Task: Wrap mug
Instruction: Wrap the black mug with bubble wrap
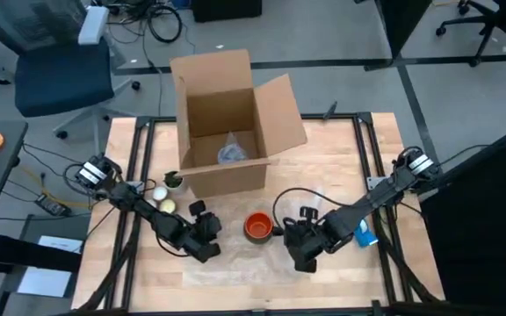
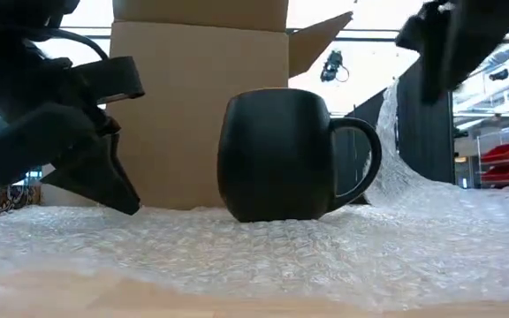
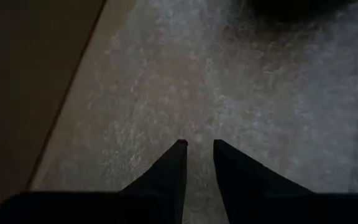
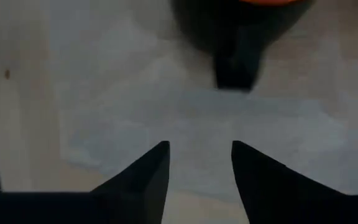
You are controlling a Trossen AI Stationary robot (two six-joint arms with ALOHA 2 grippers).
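The mug (image 1: 256,226), orange inside and dark outside, stands upright on a sheet of bubble wrap (image 2: 254,256) in the middle of the table, its handle (image 2: 361,159) toward the right. My left gripper (image 1: 207,239) hangs just left of the mug, fingers pointing down at the wrap (image 3: 229,81) with a narrow gap (image 3: 199,149). My right gripper (image 1: 304,250) is to the right of the mug and higher, open (image 4: 199,149), facing the handle (image 4: 235,68). The wrap's right part (image 2: 405,150) rises off the table. My left gripper has a fingertip (image 2: 131,208) down at the surface of the bubble wrap left of the mug; I cannot tell whether it touches. Nothing shows between its fingers.
An open cardboard box (image 1: 227,123) stands behind the mug at the table's far side. Two pale balls (image 1: 163,200) and a small dark item (image 1: 173,180) lie beside the left arm. A blue object (image 1: 365,233) sits under the right arm.
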